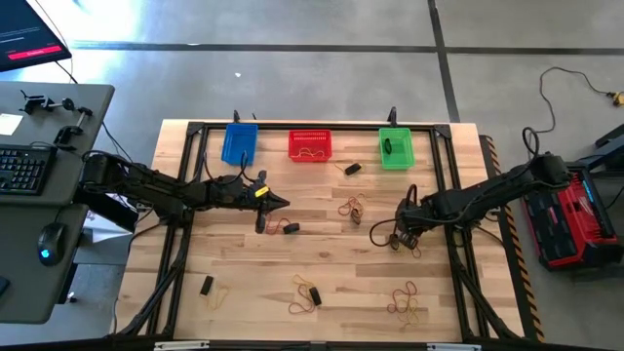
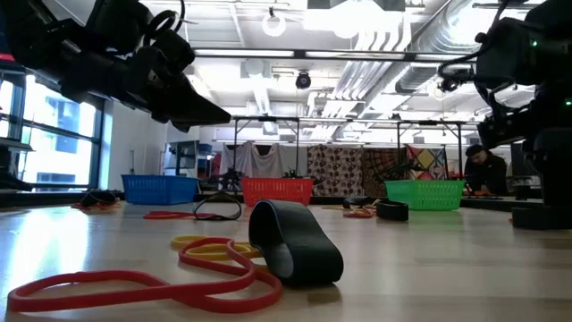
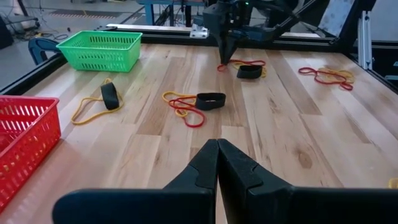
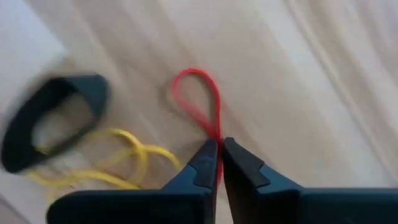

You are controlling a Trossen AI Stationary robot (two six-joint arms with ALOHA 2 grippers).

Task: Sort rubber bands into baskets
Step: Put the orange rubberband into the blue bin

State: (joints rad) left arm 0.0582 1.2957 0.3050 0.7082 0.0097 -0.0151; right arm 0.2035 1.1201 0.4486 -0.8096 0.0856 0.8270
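Three baskets stand in a row at the table's far edge: blue (image 1: 239,143), red (image 1: 310,145) and green (image 1: 395,147). My right gripper (image 1: 398,239) points down at the right of the table's middle, shut on a thin red rubber band (image 4: 199,99). Beside that band lie a thick dark band (image 4: 53,118) and a yellow one (image 4: 124,158). My left gripper (image 1: 283,203) hangs shut above the table left of centre, holding nothing. A dark band over red and yellow loops (image 3: 208,101) lies ahead of it. My right gripper pinches the red band between its two fingertips, where the loop's two strands run together (image 4: 217,146). The fingers come from above, pointing down. The loop's round end (image 4: 193,78) spreads on the wood beyond the fingertips; whether any of it is lifted, I cannot tell.
More band clusters lie at the middle (image 1: 351,207), near middle (image 1: 305,295), near right (image 1: 405,300) and near left (image 1: 210,288). One pair (image 1: 351,168) lies before the green basket. A black frame rail (image 1: 448,185) runs round the table. The red basket holds thin bands.
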